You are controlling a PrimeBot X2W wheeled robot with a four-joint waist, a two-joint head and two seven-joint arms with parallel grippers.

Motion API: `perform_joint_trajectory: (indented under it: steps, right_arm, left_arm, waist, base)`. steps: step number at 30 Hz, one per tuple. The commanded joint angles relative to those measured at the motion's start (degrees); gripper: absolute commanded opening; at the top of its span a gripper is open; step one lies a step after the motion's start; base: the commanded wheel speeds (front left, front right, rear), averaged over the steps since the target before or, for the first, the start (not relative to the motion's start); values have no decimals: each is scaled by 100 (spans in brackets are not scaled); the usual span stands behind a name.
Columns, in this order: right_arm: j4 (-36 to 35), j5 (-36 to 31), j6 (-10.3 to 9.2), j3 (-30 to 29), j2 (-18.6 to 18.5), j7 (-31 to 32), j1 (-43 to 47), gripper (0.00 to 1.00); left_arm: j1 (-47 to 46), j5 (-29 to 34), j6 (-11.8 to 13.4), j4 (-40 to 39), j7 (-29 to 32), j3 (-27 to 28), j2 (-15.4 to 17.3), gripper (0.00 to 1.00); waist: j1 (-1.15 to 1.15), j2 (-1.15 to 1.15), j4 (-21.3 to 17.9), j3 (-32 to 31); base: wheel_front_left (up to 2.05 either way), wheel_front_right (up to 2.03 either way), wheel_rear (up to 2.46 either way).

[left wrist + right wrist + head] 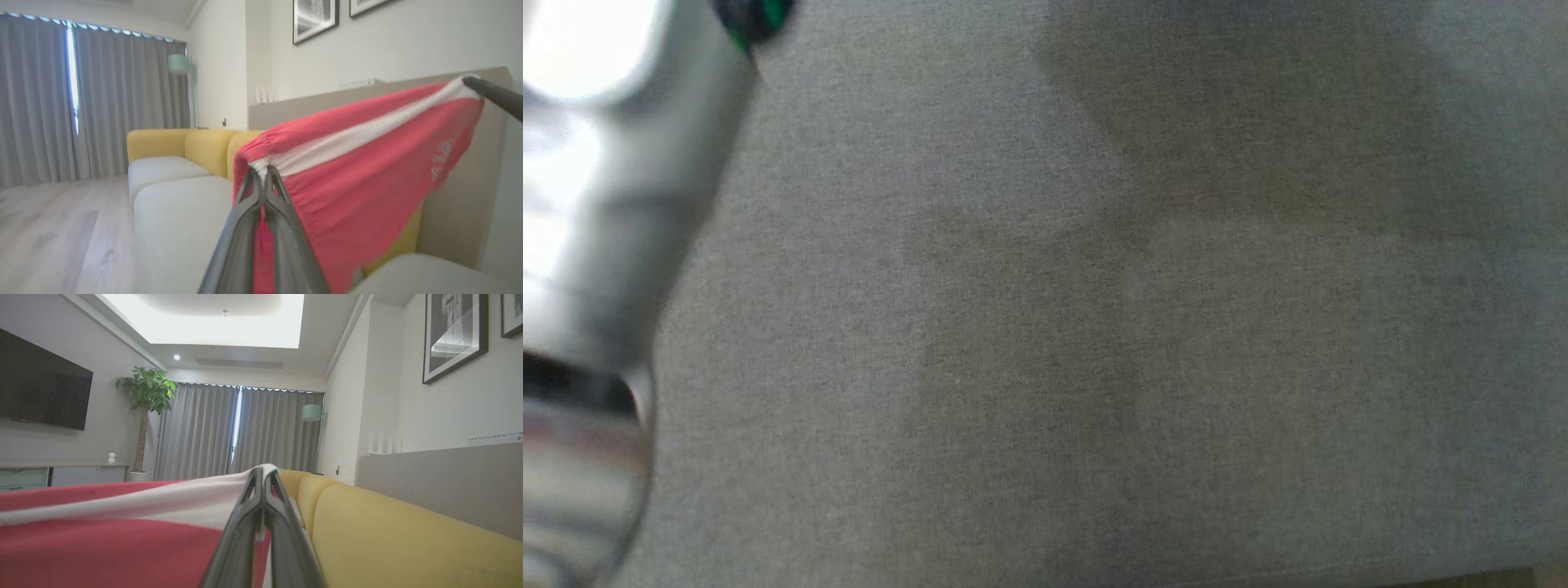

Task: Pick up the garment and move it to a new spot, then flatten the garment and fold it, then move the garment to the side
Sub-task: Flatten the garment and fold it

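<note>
- Subject: the garment [359,183], red w/ a white side stripe, is held in the air over the seat of the sofa [175,212], in front of the sofa's yellow backrest. Whether its lower edge brushes the seat cannot be told.
- L gripper [262,169]: jaws pressed together on one end of the waistband, w/ cloth gathered at the tips.
- R gripper [262,471]: jaws likewise clamped on the leg-hem end of the stripe, close to the sofa's backrest.
- Stripe: taut and nearly straight betw. the two grips. The red body hangs below it toward the sofa seat.
- Head view: grey cloth [1094,367], prob. the sofa's seat, lies directly below. A blurred pale forearm [596,245] crosses above it.
- Step in hand (judged): carrying the garment to a new spot on the sofa, ahead of flattening. Flatten, fold and move-aside are not yet done.
- Technique, spacing: both arms should travel together at a fixed separation. More pull may drag the stripe out of a thin pinch, and less lets the middle sag and crease.
- Technique, height: the lower edge should clear the sofa seat during travel so it does not catch and roll under.
- Technique, lay-down: let the lower edge meet the sofa seat first, then draw the stripe away from it while descending so the body spreads flat.
- Release: neither grip should open until the stripe rests on the seat, and both should open together.
- Risk: each hold is a narrow bite on gathered, stretchy cloth, so a jerk could lose one corner.
</note>
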Motion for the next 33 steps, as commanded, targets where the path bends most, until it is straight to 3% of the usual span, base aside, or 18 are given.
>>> perform_joint_trajectory:
  steps: [1, 5, 6, 13, 14, 21, 28, 33]
  right_arm:
    - [-177, 87, 37, -12, -111, -44, 254, 0]
    - [-464, 320, 37, -67, -300, -84, 1138, 0]
    - [-651, 395, 37, -128, -359, -89, 1733, 0]
    - [-1303, 535, 37, -689, -252, 173, 3958, 0]
    - [-1303, 535, 37, -689, -252, 173, 3958, 0]
    - [-2067, 572, 37, -1515, 120, 644, 5914, 0]
    - [-3140, 464, 37, -2419, 465, 1234, 7550, 0]
    - [-4088, 410, 37, -3082, 736, 1653, 8474, 0]
  left_arm:
    - [196, 97, 14, -189, -20, 79, 240, 0]
    - [1126, 103, 12, -639, -21, -277, 379, 0]
    - [1613, 185, 12, -868, -21, -462, 472, 0]
    - [3477, 452, 11, -1299, -21, -662, 504, 0]
    - [3477, 452, 11, -1299, -21, -662, 504, 0]
    - [5025, 665, 10, -1506, -21, -788, 503, 0]
    - [6336, 842, 10, -1856, -21, -780, 656, 0]
    - [6942, 870, 10, -2232, -3, -991, 887, 0]
  waist:
    - [1, 0, 19, -28]
    - [1, 0, 109, -103]
    - [1, 0, 145, -180]
    - [1, 0, 148, -704]
    - [1, 0, 148, -704]
    - [1, 0, -23, -1403]
    - [1, 0, -204, -2070]
    - [1, 0, -217, -2214]
  base:
    - [0, 0, 0]
    - [0, 0, 0]
    - [0, 0, 0]
    - [0, 0, 0]
    - [0, 0, 0]
    - [0, 0, 0]
    - [0, 0, 0]
    - [0, 0, 0]
